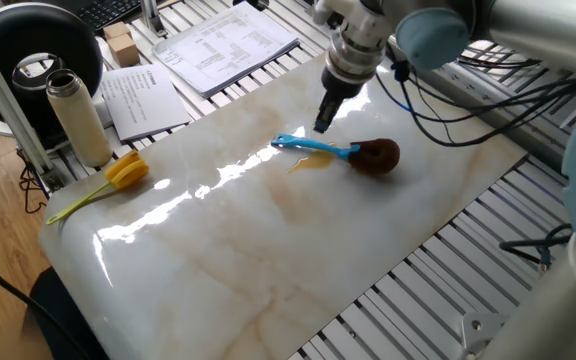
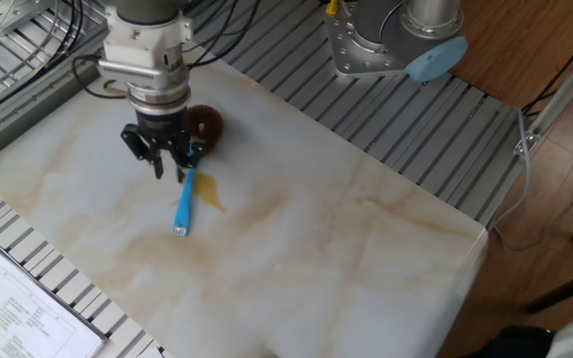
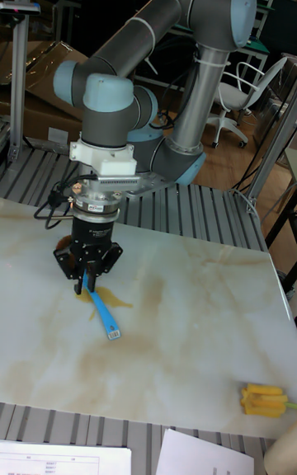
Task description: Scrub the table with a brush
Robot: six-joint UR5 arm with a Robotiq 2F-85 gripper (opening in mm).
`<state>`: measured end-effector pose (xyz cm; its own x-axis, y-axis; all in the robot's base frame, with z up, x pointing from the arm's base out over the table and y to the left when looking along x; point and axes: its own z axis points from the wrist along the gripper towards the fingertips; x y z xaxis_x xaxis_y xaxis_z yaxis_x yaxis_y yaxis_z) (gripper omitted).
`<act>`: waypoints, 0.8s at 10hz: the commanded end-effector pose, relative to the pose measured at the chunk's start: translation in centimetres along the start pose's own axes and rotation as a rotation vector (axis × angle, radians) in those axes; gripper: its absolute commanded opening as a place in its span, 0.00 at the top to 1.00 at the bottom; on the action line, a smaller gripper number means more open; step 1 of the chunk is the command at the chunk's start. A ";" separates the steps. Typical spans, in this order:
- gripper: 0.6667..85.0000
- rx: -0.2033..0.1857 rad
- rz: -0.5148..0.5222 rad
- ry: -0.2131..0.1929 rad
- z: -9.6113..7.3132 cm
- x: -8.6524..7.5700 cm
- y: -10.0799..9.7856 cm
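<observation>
The pincer [image 2: 161, 159] is seen spread open and empty, raised just above the brush [image 1: 340, 152], nothing being gripped. The brush is laid flat on the table [image 1: 268, 250], its blue handle beside an amber stain [image 2: 210, 195]. A yellow tulip [image 1: 120, 176] is placed near the table's left edge.

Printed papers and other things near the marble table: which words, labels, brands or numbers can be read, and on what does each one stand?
No text is readable in any view.
Sheet with a printed table: rows of print, too small to read.
Smaller printed sheet: lines of text, blurred.
Bottle: no label visible.
Brush: a barcode sticker on the handle's end, no readable text.
Gripper and arm: no readable brand.
</observation>
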<state>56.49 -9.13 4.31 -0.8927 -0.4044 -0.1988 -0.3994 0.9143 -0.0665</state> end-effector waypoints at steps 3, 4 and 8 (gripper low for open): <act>0.99 0.084 0.035 -0.006 1.5 0.2 -3.7; 0.99 0.053 -0.010 0.026 -0.9 2.0 -5.3; 0.99 -0.003 -0.081 0.062 -2.9 6.0 -9.5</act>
